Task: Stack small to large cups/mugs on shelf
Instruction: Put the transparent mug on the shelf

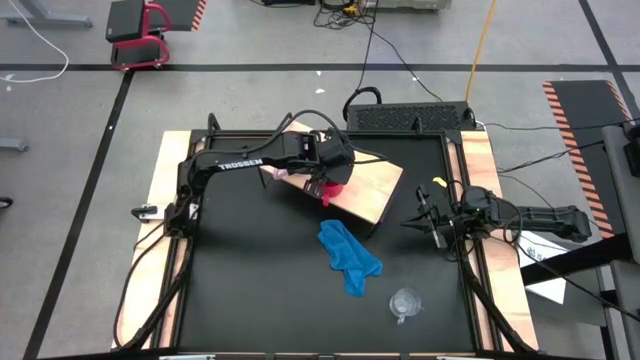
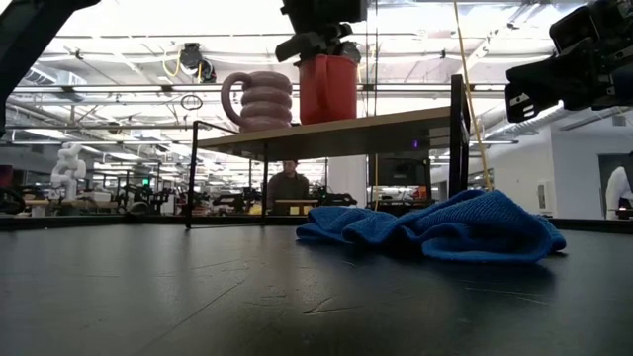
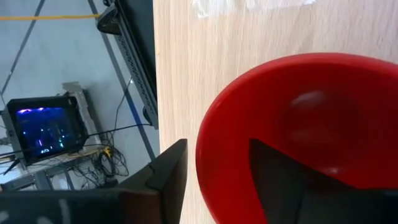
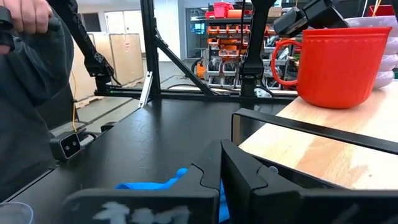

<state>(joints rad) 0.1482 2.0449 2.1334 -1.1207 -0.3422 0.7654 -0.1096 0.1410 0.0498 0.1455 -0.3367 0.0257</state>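
The red mug [image 2: 327, 89] stands upright on the wooden shelf [image 1: 378, 192], next to the ribbed lilac-pink mug [image 2: 260, 100]. My left gripper [image 3: 216, 143] hangs open over the red mug [image 3: 298, 112], one finger inside it and one outside its wall, with a strip of shelf showing between the outer finger and the mug. The clear cup [image 1: 405, 304] stands on the black tabletop near the front. My right gripper [image 1: 425, 215] waits, shut, above the table to the right of the shelf.
A crumpled blue cloth [image 1: 350, 258] lies on the table between the shelf and the clear cup. The shelf's black frame posts [image 2: 459, 138] stand at its corners. A person [image 4: 28, 68] shows beyond the table in the right wrist view.
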